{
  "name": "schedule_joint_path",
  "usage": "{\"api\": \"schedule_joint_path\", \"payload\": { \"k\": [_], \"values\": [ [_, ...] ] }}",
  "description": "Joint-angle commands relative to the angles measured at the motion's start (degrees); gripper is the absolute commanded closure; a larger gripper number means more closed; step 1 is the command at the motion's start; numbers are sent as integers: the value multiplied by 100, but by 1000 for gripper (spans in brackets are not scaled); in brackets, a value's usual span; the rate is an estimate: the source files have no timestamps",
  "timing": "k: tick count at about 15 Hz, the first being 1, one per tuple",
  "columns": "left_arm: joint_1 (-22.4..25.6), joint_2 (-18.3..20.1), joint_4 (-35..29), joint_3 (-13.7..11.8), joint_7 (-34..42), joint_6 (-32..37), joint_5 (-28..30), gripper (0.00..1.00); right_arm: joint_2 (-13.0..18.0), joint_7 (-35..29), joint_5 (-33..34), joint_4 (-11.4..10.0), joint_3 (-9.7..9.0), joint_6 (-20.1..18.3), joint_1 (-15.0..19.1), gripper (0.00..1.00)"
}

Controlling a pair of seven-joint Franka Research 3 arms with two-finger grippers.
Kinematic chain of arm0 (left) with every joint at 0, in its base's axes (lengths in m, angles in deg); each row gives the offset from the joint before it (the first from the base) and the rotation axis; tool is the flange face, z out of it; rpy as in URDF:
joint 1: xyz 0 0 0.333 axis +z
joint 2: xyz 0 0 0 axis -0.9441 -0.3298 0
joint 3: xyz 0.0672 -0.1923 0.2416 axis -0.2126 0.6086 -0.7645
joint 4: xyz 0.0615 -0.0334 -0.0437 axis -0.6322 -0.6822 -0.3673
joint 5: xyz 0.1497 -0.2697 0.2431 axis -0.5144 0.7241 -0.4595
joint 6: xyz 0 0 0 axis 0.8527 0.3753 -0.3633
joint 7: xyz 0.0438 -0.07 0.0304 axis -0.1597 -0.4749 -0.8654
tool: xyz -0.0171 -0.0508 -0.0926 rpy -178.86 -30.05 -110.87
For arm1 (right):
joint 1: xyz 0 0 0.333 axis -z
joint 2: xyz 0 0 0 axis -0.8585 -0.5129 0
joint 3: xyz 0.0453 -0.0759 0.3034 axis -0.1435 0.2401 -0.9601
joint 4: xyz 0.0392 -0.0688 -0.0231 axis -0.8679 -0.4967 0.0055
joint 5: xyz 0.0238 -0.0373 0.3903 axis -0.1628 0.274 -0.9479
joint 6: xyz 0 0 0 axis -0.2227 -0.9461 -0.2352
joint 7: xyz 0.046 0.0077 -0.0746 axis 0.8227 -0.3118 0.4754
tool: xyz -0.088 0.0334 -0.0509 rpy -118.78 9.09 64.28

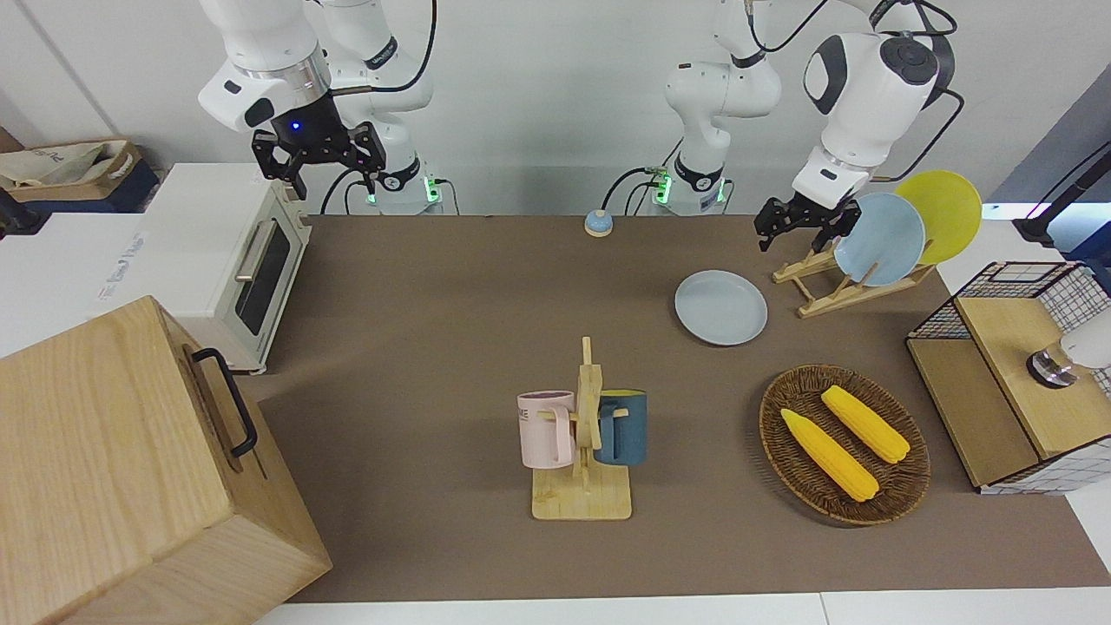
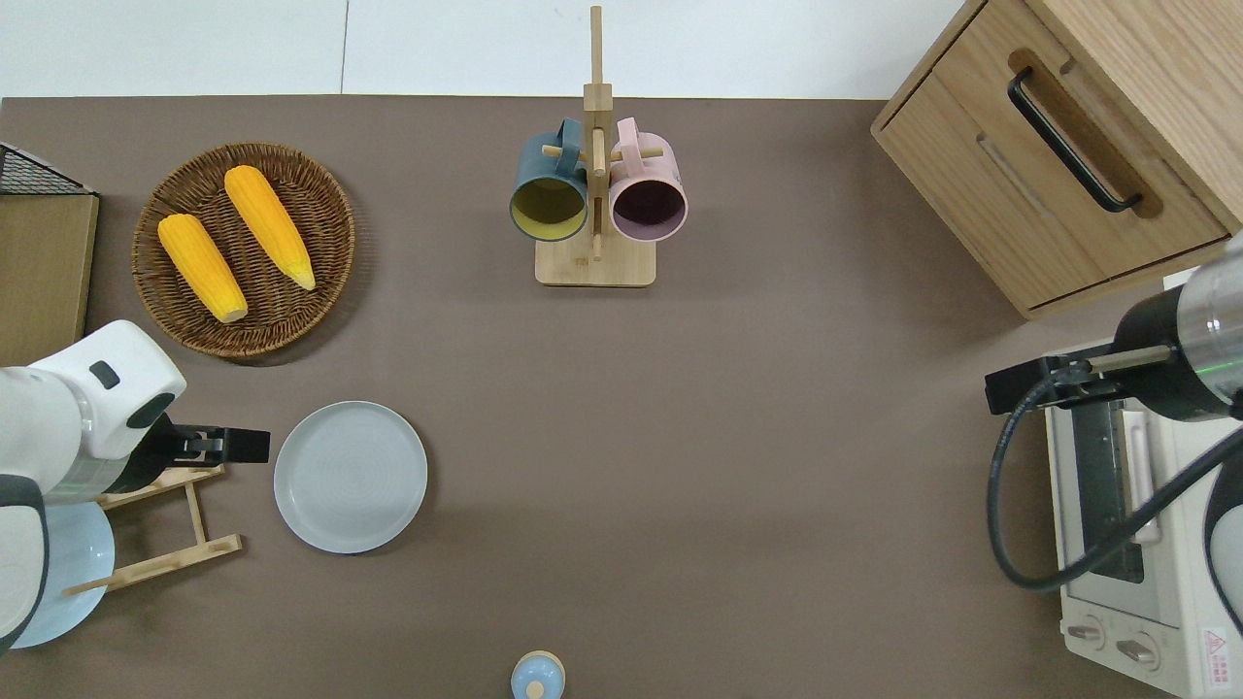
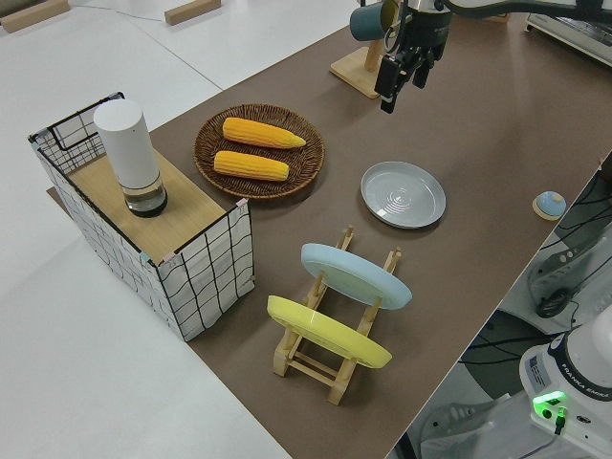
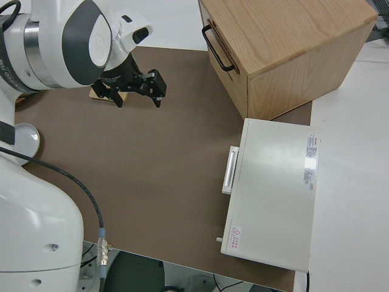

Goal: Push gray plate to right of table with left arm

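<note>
The gray plate [image 1: 720, 307] lies flat on the brown table [image 1: 451, 347], between the wooden plate rack and the table's middle; it also shows in the overhead view [image 2: 351, 477] and the left side view [image 3: 403, 193]. My left gripper [image 1: 794, 239] is open and empty, up in the air. In the overhead view the left gripper [image 2: 238, 446] is over the rack's end, just beside the plate's edge toward the left arm's end of the table. In the left side view the left gripper [image 3: 401, 88] hangs well above the table. My right gripper [image 1: 334, 178] is open and parked.
The wooden rack [image 2: 160, 524] holds a sky-blue plate [image 1: 881, 239] and a yellow plate [image 1: 942, 213]. A wicker basket [image 2: 325, 209] with two corn cobs lies farther from the robots. There are also a mug stand [image 2: 595, 194], a wooden cabinet [image 2: 1058, 165], a toaster oven [image 1: 226, 260], and a small blue bell [image 1: 597, 224].
</note>
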State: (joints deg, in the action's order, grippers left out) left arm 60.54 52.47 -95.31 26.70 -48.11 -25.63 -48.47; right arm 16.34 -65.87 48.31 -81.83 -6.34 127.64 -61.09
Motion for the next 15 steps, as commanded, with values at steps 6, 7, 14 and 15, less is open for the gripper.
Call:
{"api": "schedule_joint_path", "payload": {
  "k": [6, 7, 14, 15],
  "values": [
    [1, 516, -1734, -41, -43, -1617, -168, 7, 43, 15, -46, -3, -32, -69, 62, 17],
    [9, 507, -1901, -41, -43, -1846, -168, 7, 43, 15, -46, -3, -32, -69, 62, 17],
    [273, 252, -2553, -41, -43, -2762, -265, 7, 43, 6, -46, -3, -23, -69, 62, 17],
    [299, 182, -2570, -41, -43, -2789, -265, 7, 43, 14, -46, 5, -23, -69, 62, 17]
  ]
}}
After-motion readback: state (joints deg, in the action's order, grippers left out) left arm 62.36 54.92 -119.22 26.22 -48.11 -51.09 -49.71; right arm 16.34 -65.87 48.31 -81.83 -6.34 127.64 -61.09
